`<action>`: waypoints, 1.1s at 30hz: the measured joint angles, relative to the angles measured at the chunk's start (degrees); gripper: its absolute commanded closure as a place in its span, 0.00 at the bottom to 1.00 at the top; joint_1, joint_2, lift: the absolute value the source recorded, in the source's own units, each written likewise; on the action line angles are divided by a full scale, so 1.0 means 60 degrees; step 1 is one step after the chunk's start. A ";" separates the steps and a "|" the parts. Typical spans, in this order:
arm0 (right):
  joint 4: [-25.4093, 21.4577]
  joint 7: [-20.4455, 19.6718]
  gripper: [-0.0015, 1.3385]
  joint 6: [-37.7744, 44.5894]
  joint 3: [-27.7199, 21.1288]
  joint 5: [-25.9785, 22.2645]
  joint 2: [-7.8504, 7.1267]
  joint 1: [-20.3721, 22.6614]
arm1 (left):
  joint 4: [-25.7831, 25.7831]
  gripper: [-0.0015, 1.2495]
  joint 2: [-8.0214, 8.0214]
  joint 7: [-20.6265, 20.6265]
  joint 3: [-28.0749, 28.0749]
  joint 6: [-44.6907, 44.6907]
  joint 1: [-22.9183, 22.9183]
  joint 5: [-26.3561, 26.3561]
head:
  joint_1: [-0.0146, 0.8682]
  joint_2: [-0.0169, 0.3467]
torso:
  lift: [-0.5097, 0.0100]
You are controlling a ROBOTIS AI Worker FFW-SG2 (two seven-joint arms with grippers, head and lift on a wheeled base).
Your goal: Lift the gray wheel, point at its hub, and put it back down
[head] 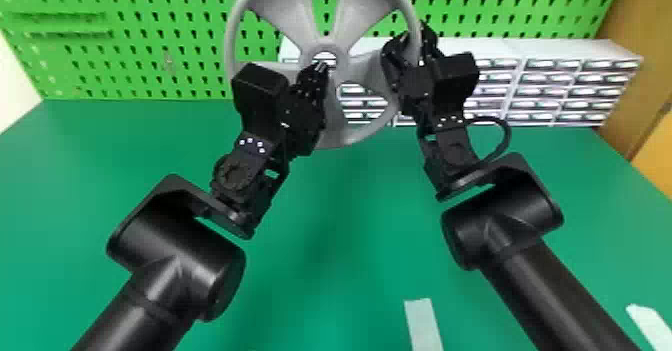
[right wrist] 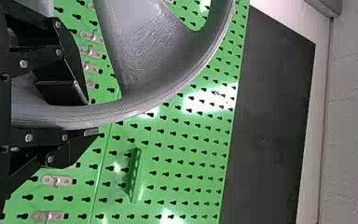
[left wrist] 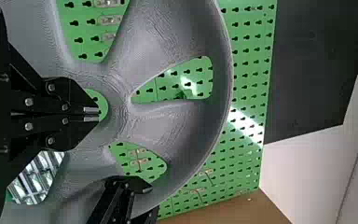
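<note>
Pointing at the hub (head: 342, 57) of the gray wheel (head: 287, 2) with the left gripper (head: 321, 66), while the right gripper (head: 411, 42) grips the rim.
Both black arms slant inward from the bottom edge of the head view, bent at the wrists; the left gripper's jaws are clenched together, empty, tips at the central opening, contact indeterminable. The right gripper's jaws are clamped on either side of the rim, holding the wheel upright, its open face toward the head, in front of the green pegboard (head: 150, 77). Below extends a green tabletop (head: 360, 190) bearing two pale strips (head: 424, 325) near its front; white drawer units (head: 550, 82) line the back on the right, beside a brown panel (head: 645, 75). A black panel (right wrist: 275, 116) adjoins the pegboard.
</note>
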 measured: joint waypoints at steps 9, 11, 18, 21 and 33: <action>-0.0001 0.0000 0.99 0.0007 0.0001 -0.0004 -0.0016 0.0004 | 0.0000 0.98 0.0000 -0.0006 0.0021 -0.0017 0.0029 0.0006 | 0.80 0.18 | 0.81; -0.0001 0.0000 0.99 0.0011 0.0001 -0.0004 -0.0016 0.0005 | 0.0000 0.98 0.0000 -0.0006 0.0021 -0.0019 0.0032 0.0011 | 0.80 0.18 | 0.81; -0.0001 0.0000 0.99 0.0016 0.0001 -0.0004 -0.0016 0.0004 | 0.0000 0.98 0.0000 -0.0006 0.0014 -0.0035 0.0033 0.0014 | 0.80 0.18 | 0.81; -0.0001 0.0000 0.99 0.0016 0.0003 -0.0004 -0.0016 0.0003 | 0.0000 0.98 0.0000 -0.0006 0.0013 -0.0044 0.0033 0.0014 | 0.80 0.18 | 0.81; -0.0001 0.0000 0.99 0.0015 0.0017 -0.0004 -0.0016 -0.0006 | 0.0000 0.98 0.0000 -0.0006 0.0015 -0.0057 0.0033 0.0014 | 0.80 0.18 | 0.81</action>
